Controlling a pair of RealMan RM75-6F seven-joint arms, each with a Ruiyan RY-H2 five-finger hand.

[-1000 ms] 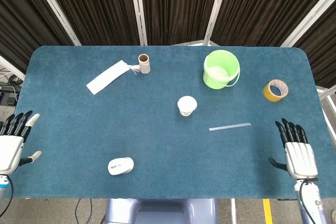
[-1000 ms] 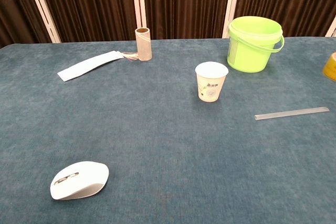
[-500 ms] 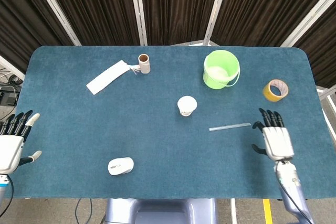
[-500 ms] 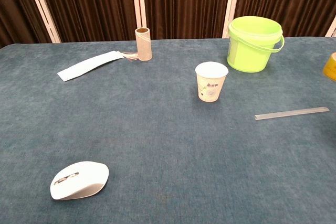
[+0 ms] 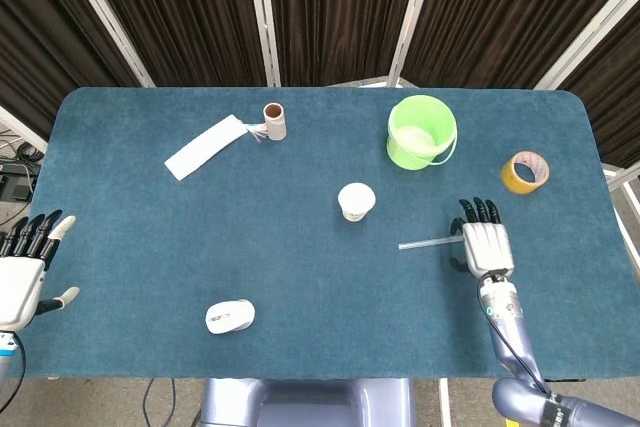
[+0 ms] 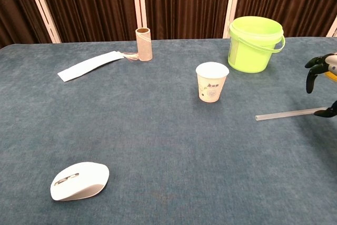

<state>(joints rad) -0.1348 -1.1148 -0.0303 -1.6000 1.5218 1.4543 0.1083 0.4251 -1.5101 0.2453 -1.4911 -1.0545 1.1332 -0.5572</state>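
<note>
One straw (image 5: 436,241) mid-right on the surface (image 5: 300,247) | right robot hand (image 5: 486,245) over its end, fingers spread, holding nothing | left robot hand (image 5: 22,272) open off the left edge | one cup (image 5: 356,201), one bucket (image 5: 421,132), one mouse (image 5: 230,316); wide bare room centre.

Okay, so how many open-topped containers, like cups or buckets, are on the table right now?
2. A white paper cup stands near the table's middle, and a green bucket stands behind it toward the far right. Neither is touched by a hand; nothing seems to hide another.
</note>
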